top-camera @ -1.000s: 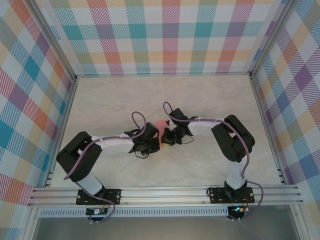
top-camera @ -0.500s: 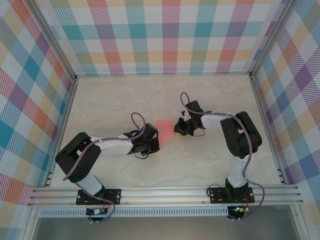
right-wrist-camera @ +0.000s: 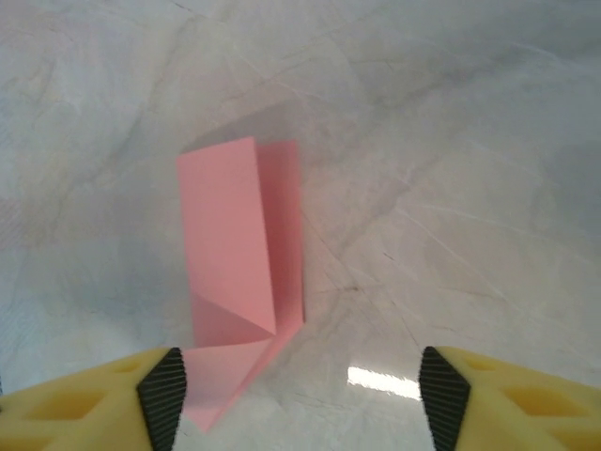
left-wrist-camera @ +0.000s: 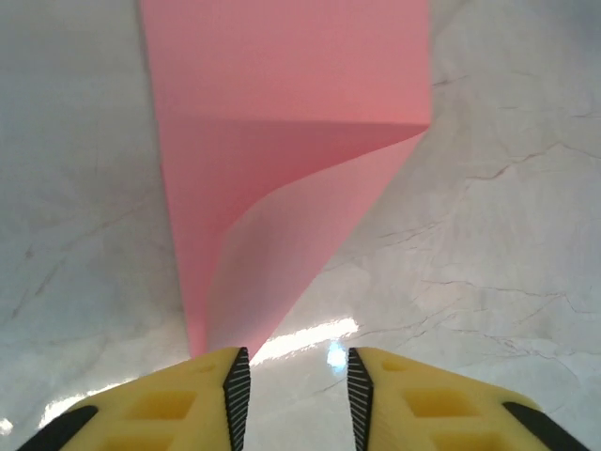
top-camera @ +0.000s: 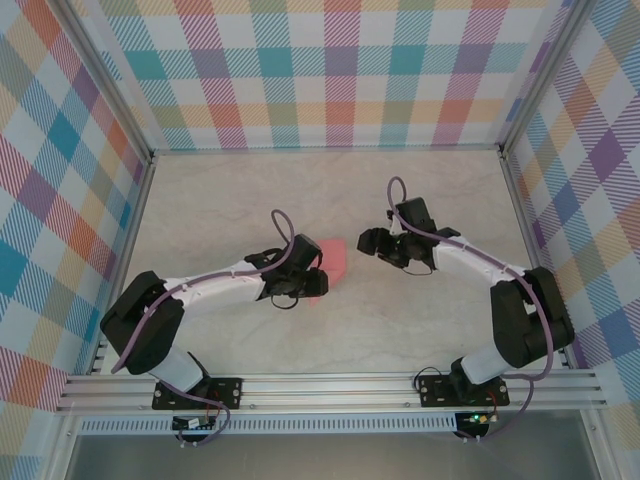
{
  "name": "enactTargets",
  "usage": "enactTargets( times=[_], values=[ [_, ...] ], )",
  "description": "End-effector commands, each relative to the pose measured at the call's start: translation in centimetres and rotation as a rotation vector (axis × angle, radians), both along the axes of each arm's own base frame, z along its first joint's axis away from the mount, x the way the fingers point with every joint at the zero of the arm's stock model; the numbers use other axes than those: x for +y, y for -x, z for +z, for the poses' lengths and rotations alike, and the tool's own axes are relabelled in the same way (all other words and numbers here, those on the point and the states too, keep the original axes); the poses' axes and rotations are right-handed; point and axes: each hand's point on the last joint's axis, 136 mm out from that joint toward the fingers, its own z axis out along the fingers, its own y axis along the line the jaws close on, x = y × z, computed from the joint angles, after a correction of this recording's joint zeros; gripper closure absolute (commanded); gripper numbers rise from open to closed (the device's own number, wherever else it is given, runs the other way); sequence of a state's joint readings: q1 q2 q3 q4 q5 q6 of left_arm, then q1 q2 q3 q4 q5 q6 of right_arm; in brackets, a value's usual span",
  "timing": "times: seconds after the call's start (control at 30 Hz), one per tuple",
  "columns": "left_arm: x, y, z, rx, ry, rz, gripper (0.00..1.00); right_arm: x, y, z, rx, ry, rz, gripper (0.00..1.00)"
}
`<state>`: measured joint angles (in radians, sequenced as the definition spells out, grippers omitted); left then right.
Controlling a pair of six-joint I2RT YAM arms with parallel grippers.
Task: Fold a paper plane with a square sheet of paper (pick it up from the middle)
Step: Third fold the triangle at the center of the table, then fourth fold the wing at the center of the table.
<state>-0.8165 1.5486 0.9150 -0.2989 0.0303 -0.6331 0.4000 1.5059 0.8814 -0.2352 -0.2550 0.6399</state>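
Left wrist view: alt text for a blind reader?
A folded salmon-pink sheet of paper lies on a pale marble table, narrowing to a point near the camera, one flap raised. The left gripper, yellow-fingered, stands open beside that point, holding nothing.

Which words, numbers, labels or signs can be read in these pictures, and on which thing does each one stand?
No text can be read in these pictures.
The pink paper is plain, without any mark.
The left hand and the right hand carry no label.
The checked walls show pattern only.
The small board at the right arm's base is too small to tell.
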Motion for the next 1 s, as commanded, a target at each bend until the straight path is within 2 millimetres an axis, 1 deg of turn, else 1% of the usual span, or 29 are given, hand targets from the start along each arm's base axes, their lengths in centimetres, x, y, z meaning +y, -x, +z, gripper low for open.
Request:
enactTargets(
  times=[0.0, 0.1, 0.27, 0.37, 0.47, 0.67, 0.8, 0.97],
  values=[
    [0.4, -0.1, 0.8, -0.07, -0.109, -0.077, 0.6, -0.8, 1.3, -1.0, 0.035, 0.029, -0.018, 0.23],
    [0.7, -0.9, 0.5, -0.083, -0.156, -0.049, 0.59, -0.2, 1.8, -1.2, 0.047, -0.014, 0.001, 0.19],
    [1.6, -2.2, -0.5, -0.089, -0.196, 0.054, 0.68, 1.9, 2.4, -1.5, 0.089, -0.121, 0.075, 0.19],
    [2.0, -2.5, -1.0, -0.082, -0.193, 0.1, 0.71, 2.9, 2.5, -1.6, 0.112, -0.173, 0.108, 0.21],
    [2.5, -2.6, -1.7, -0.065, -0.201, 0.126, 0.74, 4.0, 2.6, -2.1, 0.132, -0.189, 0.142, 0.25],
    [3.3, -2.4, -2.3, -0.051, -0.21, 0.153, 0.75, 6.5, 3.2, -3.1, 0.162, -0.209, 0.218, 0.31],
    [3.8, -2.4, -2.6, -0.041, -0.21, 0.164, 0.75, 7.7, 3.3, -3.5, 0.172, -0.224, 0.252, 0.35],
    [3.9, -2.5, -2.8, -0.033, -0.199, 0.168, 0.75, 8.9, 3.3, -3.7, 0.182, -0.238, 0.288, 0.42]
  ],
)
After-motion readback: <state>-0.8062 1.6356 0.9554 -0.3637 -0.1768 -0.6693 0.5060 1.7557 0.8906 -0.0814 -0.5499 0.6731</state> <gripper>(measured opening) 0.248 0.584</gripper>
